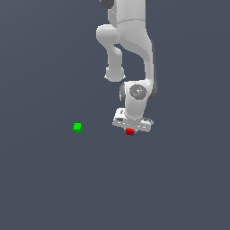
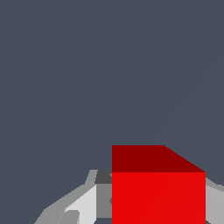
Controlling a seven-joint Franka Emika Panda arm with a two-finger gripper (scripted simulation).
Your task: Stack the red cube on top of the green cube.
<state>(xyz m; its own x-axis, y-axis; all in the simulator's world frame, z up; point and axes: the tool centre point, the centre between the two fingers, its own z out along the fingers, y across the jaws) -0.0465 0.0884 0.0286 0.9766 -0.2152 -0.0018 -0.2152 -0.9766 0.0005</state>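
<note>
The claw (image 1: pixel 130 130) is gripping the red cube (image 1: pixel 130 131) between closed fingers, readying it for carrying to the green cube (image 1: pixel 77 127).

Flat, even, shadowless render; sharp but coarse, no glare.

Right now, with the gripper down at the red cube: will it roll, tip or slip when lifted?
The red cube has flat faces and sharp edges, so it probably won't roll. It looks as wide as tall, so tipping seems unlikely. Its plain, smooth-looking faces could slip if the gripper grips off-centre; the fingers flank it in the wrist view, but contact isn't clear.
</note>
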